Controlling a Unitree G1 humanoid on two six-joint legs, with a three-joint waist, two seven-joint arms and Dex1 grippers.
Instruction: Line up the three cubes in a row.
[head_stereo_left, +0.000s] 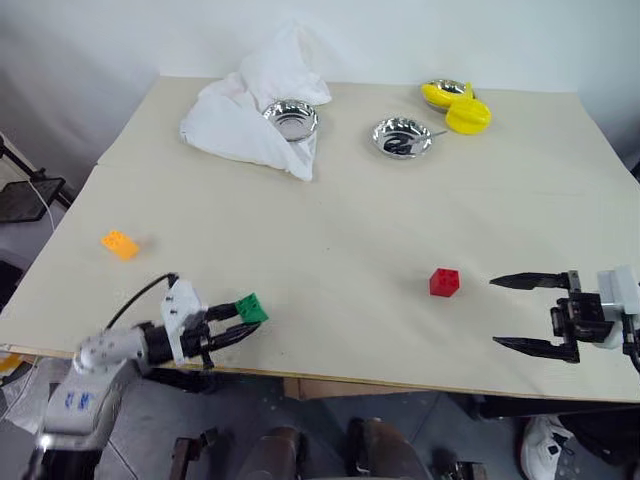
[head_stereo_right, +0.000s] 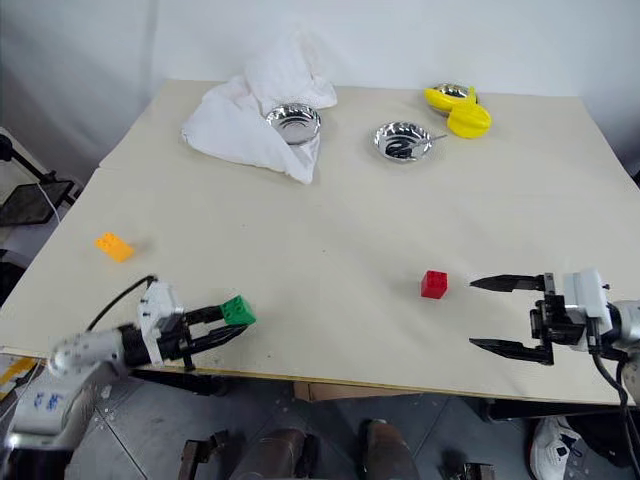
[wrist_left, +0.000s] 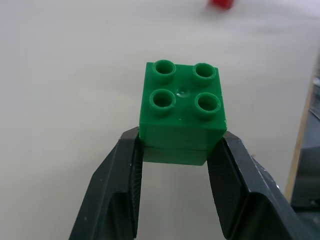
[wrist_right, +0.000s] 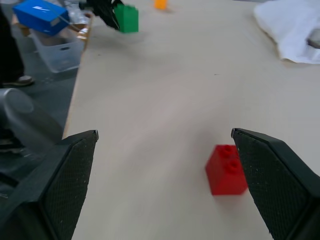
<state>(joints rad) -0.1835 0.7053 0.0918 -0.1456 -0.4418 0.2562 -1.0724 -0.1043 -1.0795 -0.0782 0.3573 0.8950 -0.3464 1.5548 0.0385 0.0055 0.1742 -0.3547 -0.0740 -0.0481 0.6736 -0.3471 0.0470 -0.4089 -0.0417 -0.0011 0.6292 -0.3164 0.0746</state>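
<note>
Pale beige tabletop (head_stereo_left: 350, 230) fills the scene, backed by a white wall. Near its front edge the left gripper (head_stereo_left: 243, 322) is clamped on the green cube (head_stereo_left: 251, 308), its 2 black fingers (wrist_left: 117, 192) pressing the cube's lower sides, with the 4 studs facing up in the left wrist view. The orange cube (head_stereo_left: 120, 244) lies on the table well apart from that gripper, farther out and to its left.

At the right, the right gripper (head_stereo_left: 509, 312) points toward the left arm with its jaws spread wide and nothing between them. The red cube (head_stereo_left: 444, 282) sits on the table just beyond its fingertips, near the upper finger and not touching it.

Far across the table from both grippers lie a crumpled white cloth (head_stereo_left: 250, 110) with 1 steel bowl (head_stereo_left: 291, 119) resting on it, a 2nd steel bowl (head_stereo_left: 402, 137) nearby, and yellow plastic objects (head_stereo_left: 456, 106) beside that.
</note>
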